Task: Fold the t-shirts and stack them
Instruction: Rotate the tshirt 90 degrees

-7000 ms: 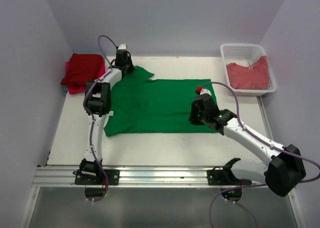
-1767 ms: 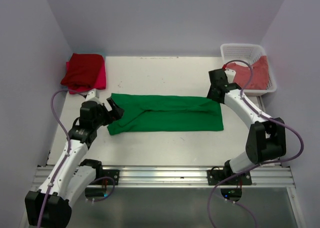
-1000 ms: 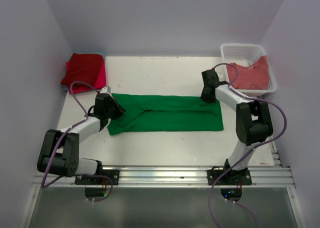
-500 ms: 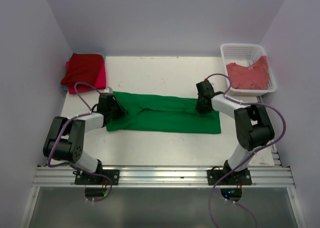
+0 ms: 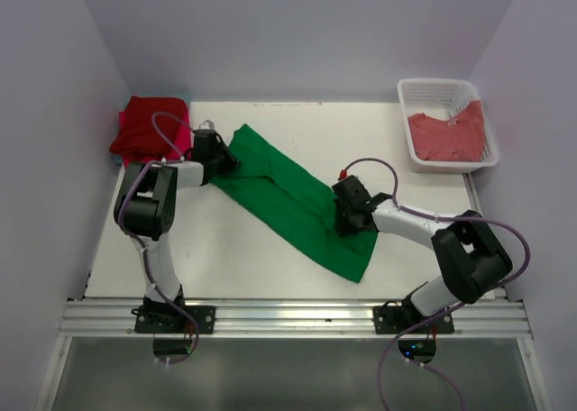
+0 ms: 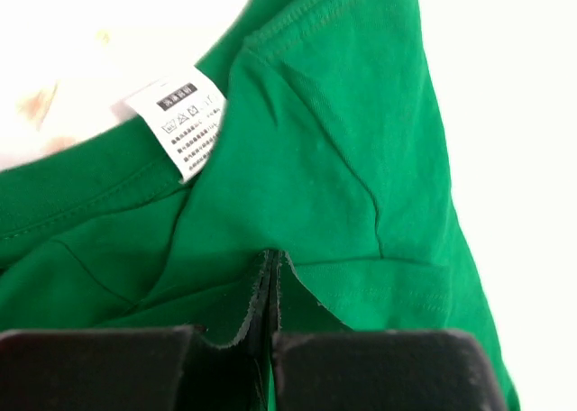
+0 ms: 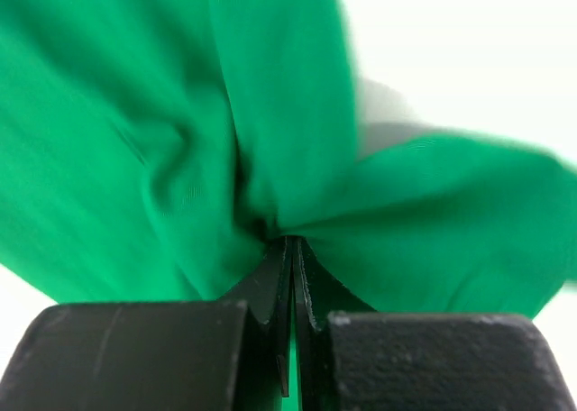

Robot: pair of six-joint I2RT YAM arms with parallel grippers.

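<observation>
The bright green t-shirt, folded into a long strip, lies slanted across the table from back left to front right. My left gripper is shut on its back-left end. In the left wrist view the jaws pinch green cloth below a white care label. My right gripper is shut on the strip near its front-right end, where cloth bunches at the jaws. Folded red and pink t-shirts are stacked at the back left. A salmon-red t-shirt lies in the basket.
The white lattice basket stands at the back right corner. Bare table shows behind the green strip. Pale walls close in the left, back and right sides. The metal rail runs along the near edge.
The green strip has swung from lying straight across the table to a slant. My left gripper carried its end back towards the red stack; my right gripper pulled the other end nearer and leftward.
</observation>
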